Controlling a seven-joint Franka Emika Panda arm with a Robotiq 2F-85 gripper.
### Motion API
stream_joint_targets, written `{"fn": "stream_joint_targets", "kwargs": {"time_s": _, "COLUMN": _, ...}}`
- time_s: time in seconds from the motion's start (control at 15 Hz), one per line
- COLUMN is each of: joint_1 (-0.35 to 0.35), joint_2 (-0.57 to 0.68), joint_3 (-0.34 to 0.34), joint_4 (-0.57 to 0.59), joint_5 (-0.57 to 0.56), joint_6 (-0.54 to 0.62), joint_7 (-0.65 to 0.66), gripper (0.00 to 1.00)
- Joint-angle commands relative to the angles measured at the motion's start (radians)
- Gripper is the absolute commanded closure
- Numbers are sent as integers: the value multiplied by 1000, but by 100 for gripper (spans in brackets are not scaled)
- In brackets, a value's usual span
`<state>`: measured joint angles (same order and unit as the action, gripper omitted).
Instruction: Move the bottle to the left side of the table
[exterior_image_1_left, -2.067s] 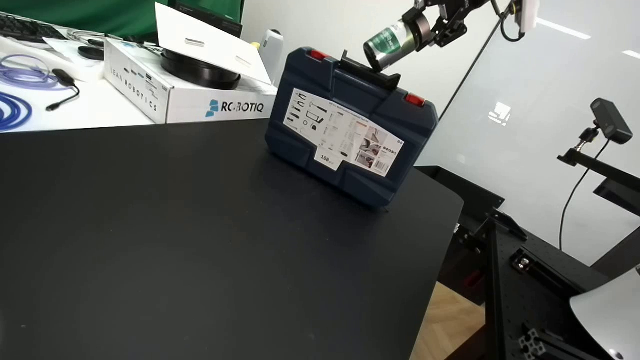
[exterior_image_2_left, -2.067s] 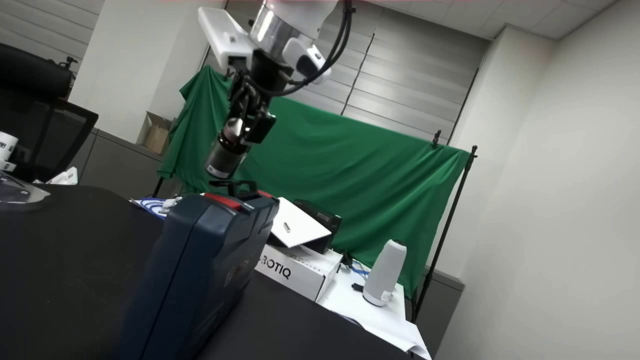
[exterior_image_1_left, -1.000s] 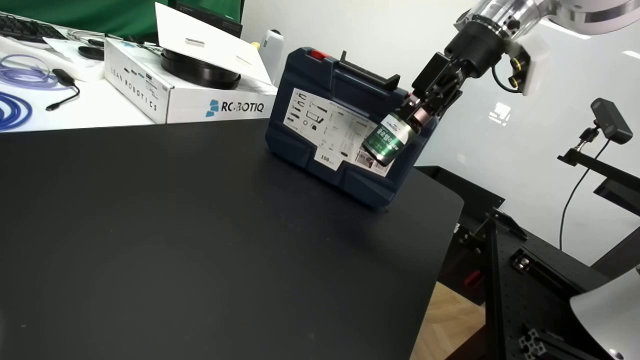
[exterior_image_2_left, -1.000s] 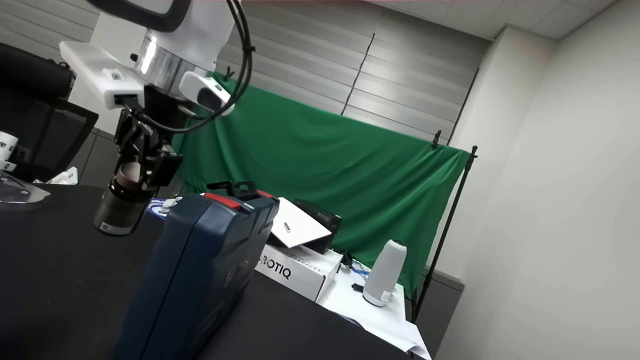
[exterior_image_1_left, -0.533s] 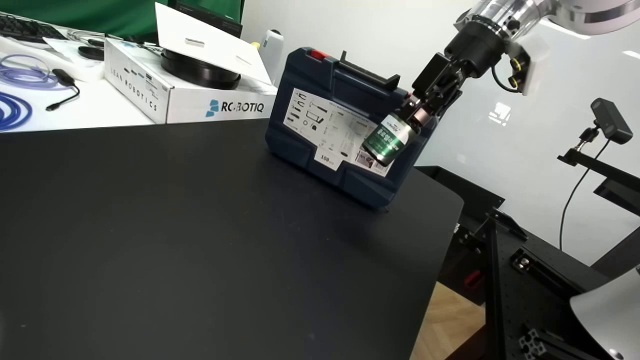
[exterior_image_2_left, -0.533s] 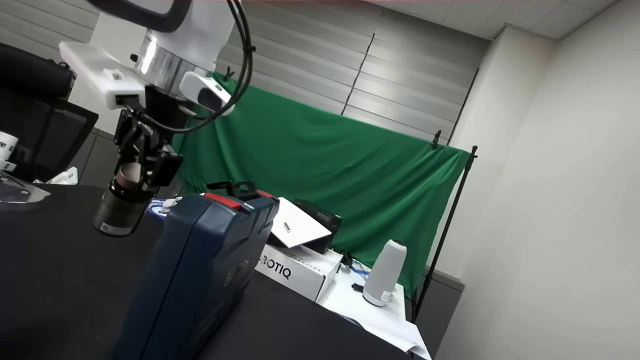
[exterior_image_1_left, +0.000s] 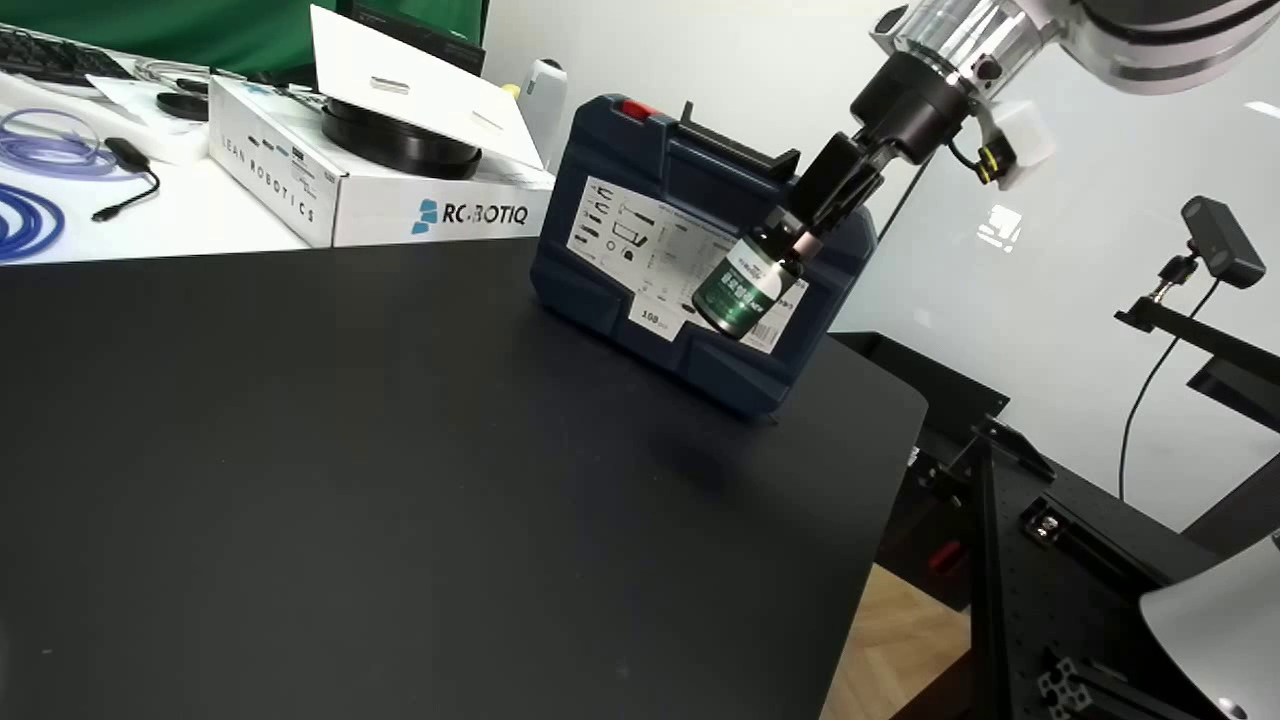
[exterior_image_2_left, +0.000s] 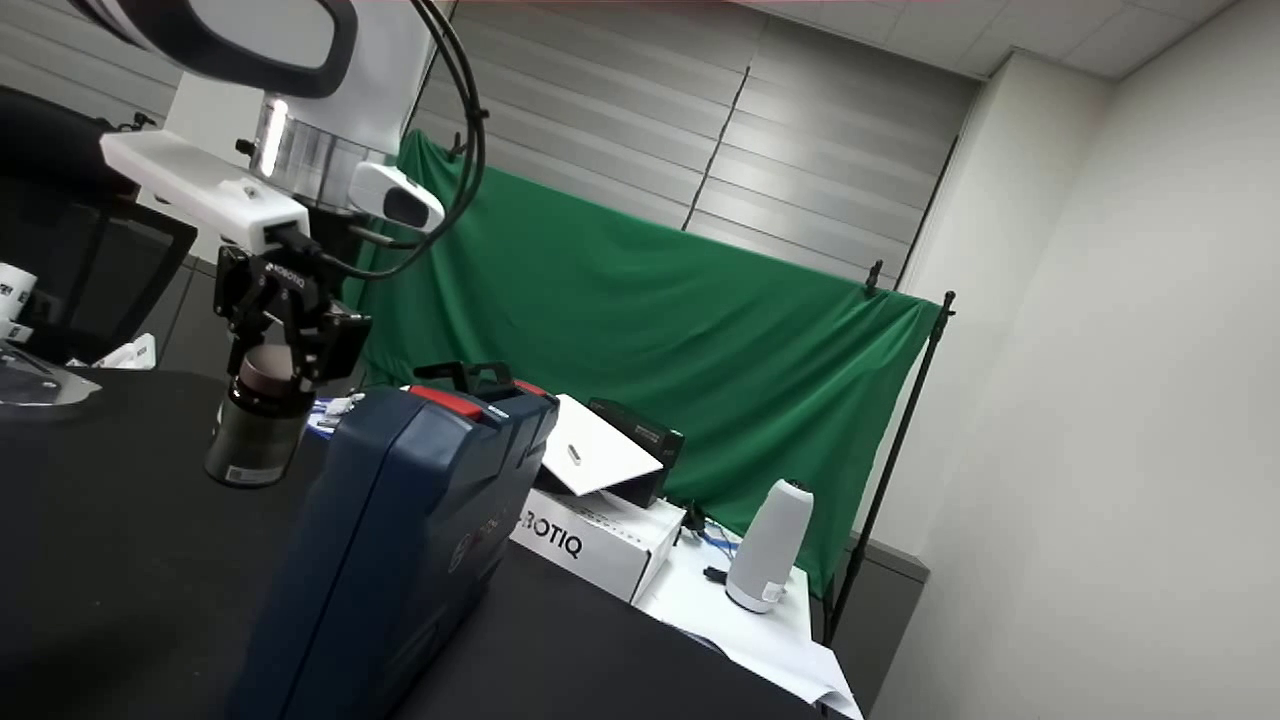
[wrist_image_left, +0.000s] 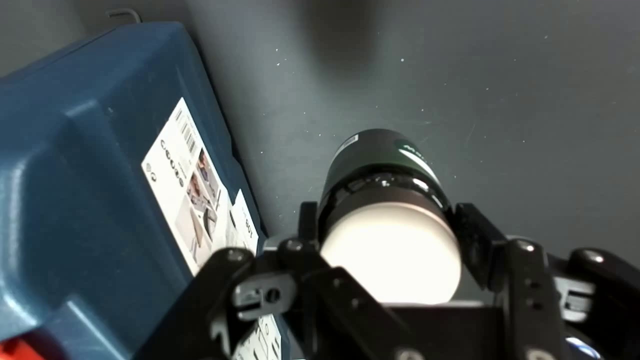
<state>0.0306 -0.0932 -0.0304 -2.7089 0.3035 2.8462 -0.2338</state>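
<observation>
The bottle (exterior_image_1_left: 742, 287) is being gripped by the pincer (wrist_image_left: 389, 220) above the tabletop (exterior_image_1_left: 350, 480), near the blue case (exterior_image_1_left: 665, 255). Grasp and lift are being judged complete; left-side placement and release are being awaited.

A large, matte black table (exterior_image_1_left: 350, 480) with a rounded corner carries a dark-blue plastic tool case (exterior_image_1_left: 660, 255), which stands upright near that corner. In an exterior view, a clear, low object (exterior_image_2_left: 45, 385) lies by the far edge.
</observation>
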Motion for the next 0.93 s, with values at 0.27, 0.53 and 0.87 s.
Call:
{"fn": "stream_joint_targets", "kwargs": {"time_s": 0.27, "joint_1": -24, "joint_2": 172, "joint_3": 4, "joint_4": 102, "joint_5": -262, "joint_6": -78, "joint_7": 90, "gripper": 57}}
{"fn": "stream_joint_targets", "kwargs": {"time_s": 0.53, "joint_1": -26, "joint_2": 226, "joint_3": -9, "joint_4": 123, "joint_5": -366, "joint_6": -90, "joint_7": 128, "gripper": 57}}
{"fn": "stream_joint_targets", "kwargs": {"time_s": 0.87, "joint_1": -20, "joint_2": 258, "joint_3": -13, "joint_4": 106, "joint_5": -426, "joint_6": -18, "joint_7": 148, "gripper": 57}}
